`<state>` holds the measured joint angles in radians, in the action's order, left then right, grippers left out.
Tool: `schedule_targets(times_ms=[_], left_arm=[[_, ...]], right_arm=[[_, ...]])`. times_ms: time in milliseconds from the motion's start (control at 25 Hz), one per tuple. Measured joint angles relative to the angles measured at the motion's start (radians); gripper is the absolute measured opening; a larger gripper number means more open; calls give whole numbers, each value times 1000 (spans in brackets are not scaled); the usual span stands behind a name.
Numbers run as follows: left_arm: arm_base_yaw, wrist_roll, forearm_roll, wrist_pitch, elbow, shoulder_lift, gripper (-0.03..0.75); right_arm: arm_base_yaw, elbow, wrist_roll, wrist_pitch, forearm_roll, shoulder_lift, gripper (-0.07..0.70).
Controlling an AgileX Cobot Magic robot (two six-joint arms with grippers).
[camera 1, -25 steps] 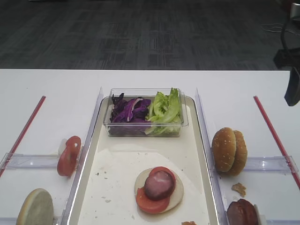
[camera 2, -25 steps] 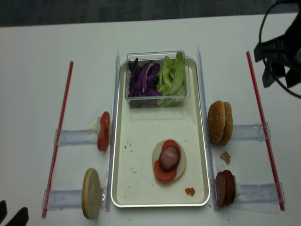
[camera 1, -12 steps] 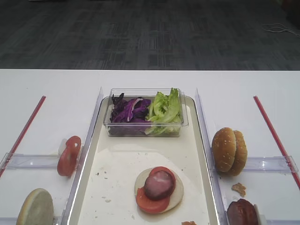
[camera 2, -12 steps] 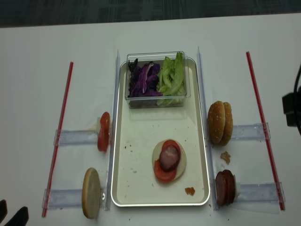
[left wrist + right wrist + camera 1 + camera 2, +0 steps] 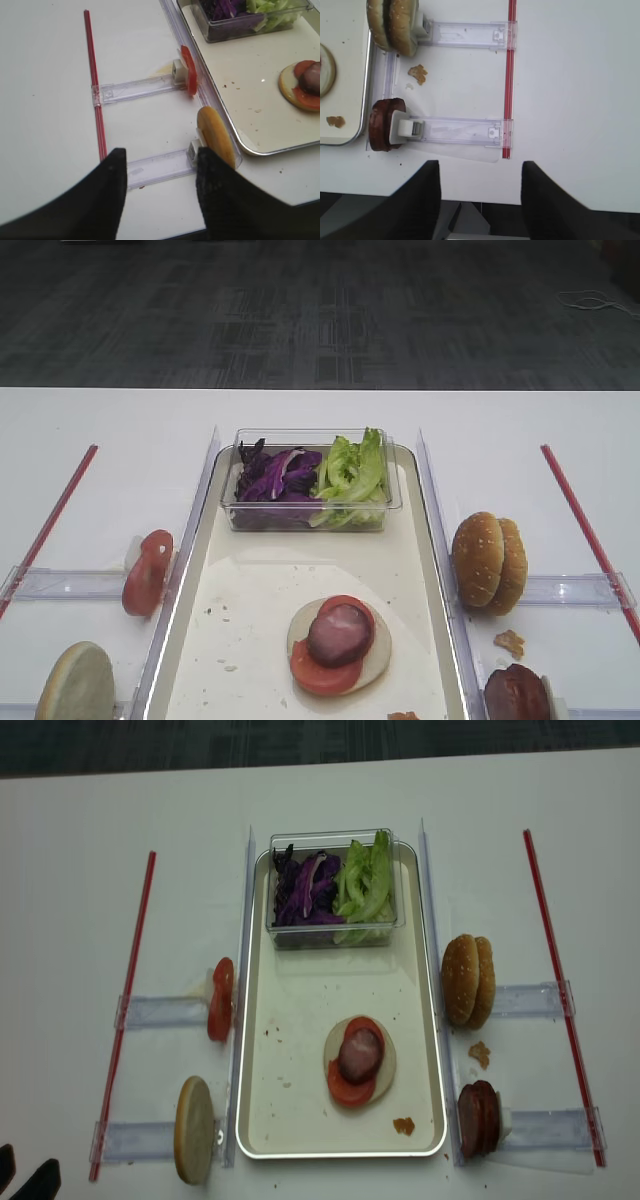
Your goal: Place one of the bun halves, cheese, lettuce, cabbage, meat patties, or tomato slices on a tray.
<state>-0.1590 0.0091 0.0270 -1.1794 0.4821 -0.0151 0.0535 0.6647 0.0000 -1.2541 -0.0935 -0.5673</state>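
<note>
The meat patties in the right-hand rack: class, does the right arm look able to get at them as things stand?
Probably yes: the right gripper hangs open just beside the meat patties, with only bare table between.

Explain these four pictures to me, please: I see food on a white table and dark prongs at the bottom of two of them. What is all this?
It is a two-armed robot building a burger. Two pictures look down from above; the other two come from cameras on the robot's wrists. The dark prongs are the right gripper and the left gripper, both open and holding nothing. On the table lies the tray, bearing a clear box of cabbage and lettuce, plus a pale round slice topped with tomato and a meat patty. Beside the tray, clear racks hold spare tomato slices, bun halves and meat patties standing on edge.
</note>
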Motion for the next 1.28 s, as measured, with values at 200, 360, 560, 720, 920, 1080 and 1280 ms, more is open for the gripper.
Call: schedule_targets(times_ms=[200, 360, 560, 720, 920, 1080, 1280], left_arm=[[0, 0, 0, 0, 0, 0, 307], [0, 0, 0, 0, 0, 0, 307], [0, 0, 0, 0, 0, 0, 307], [0, 0, 0, 0, 0, 0, 307], [0, 0, 0, 0, 0, 0, 307], [0, 0, 0, 0, 0, 0, 309], [0, 0, 0, 0, 0, 0, 307]], right_arm=[[0, -65, 0, -6, 0, 140, 390], [0, -113, 0, 3, 0, 234, 390], [0, -148, -17, 19, 0, 334, 390], [0, -156, -23, 43, 0, 401, 390], [0, -159, -43, 69, -2, 481, 390], [0, -159, -50, 70, -2, 540, 390], [0, -159, -50, 70, -2, 584, 390]])
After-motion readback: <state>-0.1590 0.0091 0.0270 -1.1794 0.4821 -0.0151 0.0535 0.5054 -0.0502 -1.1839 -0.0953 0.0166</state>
